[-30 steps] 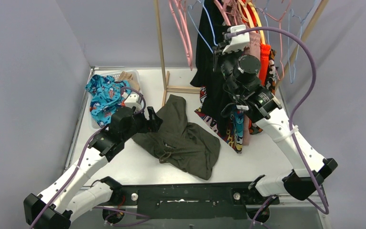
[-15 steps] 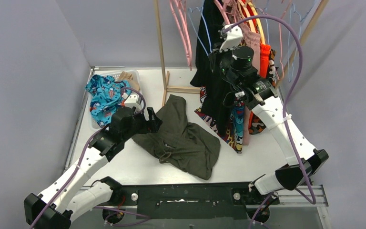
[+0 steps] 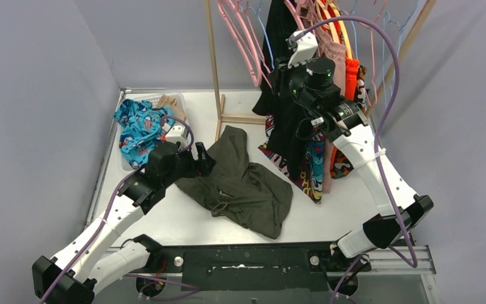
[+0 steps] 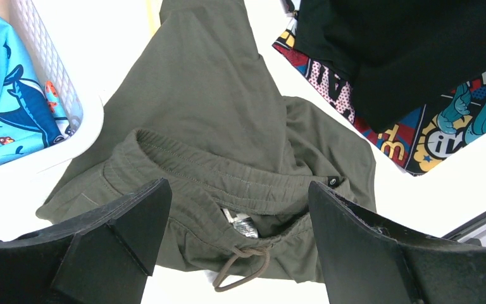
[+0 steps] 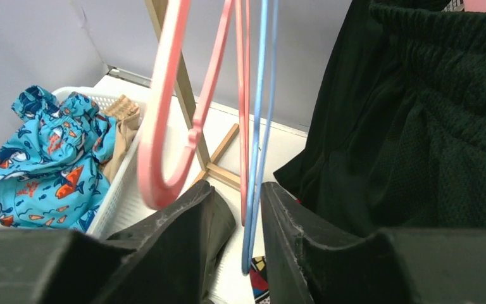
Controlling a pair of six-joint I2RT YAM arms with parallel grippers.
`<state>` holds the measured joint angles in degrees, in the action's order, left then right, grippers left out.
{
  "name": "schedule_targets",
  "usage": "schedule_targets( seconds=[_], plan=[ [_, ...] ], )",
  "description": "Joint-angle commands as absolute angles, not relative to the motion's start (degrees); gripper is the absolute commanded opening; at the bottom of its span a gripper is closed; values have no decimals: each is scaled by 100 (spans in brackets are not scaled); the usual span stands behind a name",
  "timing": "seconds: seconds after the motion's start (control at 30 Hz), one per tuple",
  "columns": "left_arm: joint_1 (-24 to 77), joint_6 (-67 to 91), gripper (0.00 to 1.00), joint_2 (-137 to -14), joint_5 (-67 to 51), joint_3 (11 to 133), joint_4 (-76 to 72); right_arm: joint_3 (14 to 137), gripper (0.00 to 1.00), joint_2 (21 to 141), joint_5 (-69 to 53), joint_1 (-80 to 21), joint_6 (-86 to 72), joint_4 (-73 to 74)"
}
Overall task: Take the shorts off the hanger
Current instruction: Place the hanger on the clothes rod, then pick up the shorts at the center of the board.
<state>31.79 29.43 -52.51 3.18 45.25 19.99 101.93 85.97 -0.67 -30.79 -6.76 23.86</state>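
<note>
Our right pincer (image 5: 237, 188) stands slightly parted, gripping nothing; black shorts (image 5: 417, 114) hang just to its right. Empty hangers (image 5: 154, 183) dangle ahead; we fear they snag its jaws. Our left pincer (image 4: 237, 196) gapes empty over olive shorts (image 4: 228, 120).

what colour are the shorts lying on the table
Olive green; the shorts show best in the left wrist view.

White-and-black L arm (image 3: 111, 218) low, reaching fwd, L jaws spread wide, white-and-black R arm (image 3: 370, 168) up high, elbow bent, R jaws barely parted
</note>
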Motion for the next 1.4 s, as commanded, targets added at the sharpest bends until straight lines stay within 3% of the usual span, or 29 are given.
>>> schedule_targets(
  seconds=[0.0, 0.07, 0.27, 0.47, 0.6, 0.77, 0.93, 1.37],
  plan=[
    [3164, 2983, 80, -5231, 245, 4605, 1881, 10213, 43, 8192, 61, -3092, -719, 2266],
    [3164, 3015, 80, -5245, 269, 4589, 1894, 9868, 54, 7884, 163, -3085, -813, 2180],
    [3164, 3498, 80, -4966, 1004, 4441, 1915, 8101, 66, 6573, 340, -3096, -1217, 1441],
    [3164, 3824, 80, -5098, 974, 4367, 2083, 6748, 67, 5657, -118, -3225, -1467, 712],
    [3184, 4082, 79, -5126, 466, 4081, 1748, 5582, 63, 5193, -849, -3867, -796, 257],
    [3571, 4986, 79, -5783, 766, 4160, 2098, 4068, 63, 5071, 325, -5492, -276, 55],
    [4313, 5766, 79, -6143, 1237, 4083, 2011, 2705, 66, 4753, 1409, -6446, -365, -1765],
    [4603, 7054, 80, -7785, 2115, 5153, 2829, 2277, 69, 4807, 3112, -7502, -100, -2684]
  ],
)
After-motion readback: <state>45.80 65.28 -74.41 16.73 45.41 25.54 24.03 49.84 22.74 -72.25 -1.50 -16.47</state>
